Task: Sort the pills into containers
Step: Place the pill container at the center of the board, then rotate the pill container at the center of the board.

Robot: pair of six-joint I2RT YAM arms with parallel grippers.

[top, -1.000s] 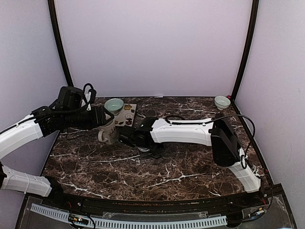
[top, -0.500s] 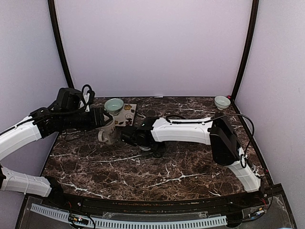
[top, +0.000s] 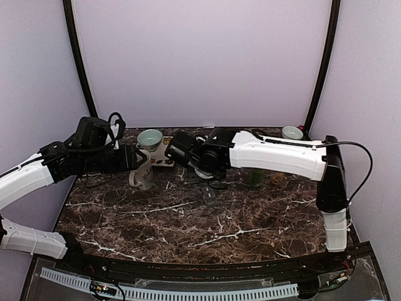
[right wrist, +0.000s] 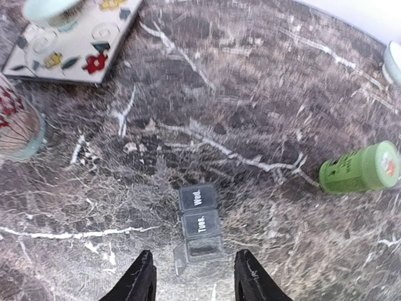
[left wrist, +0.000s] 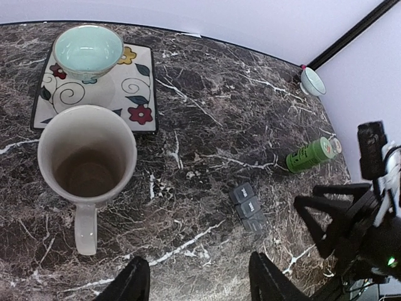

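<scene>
Overhead, you see the containers (top: 208, 193) lying on the dark marble desk (top: 156, 226) near its middle, well apart from the white mug (top: 143, 174) at the far left.

From the left wrist, your left end effector (left wrist: 197, 285) stands open with nothing between its fingers, raised over the desk on the near side of the white mug. The containers sit off to the right, near a green bottle (left wrist: 310, 155) standing upright.

From the right wrist, your right end effector (right wrist: 195, 279) is open too and holds nothing. It hovers over the containers, whose lids read Wed. and Tue.
</scene>
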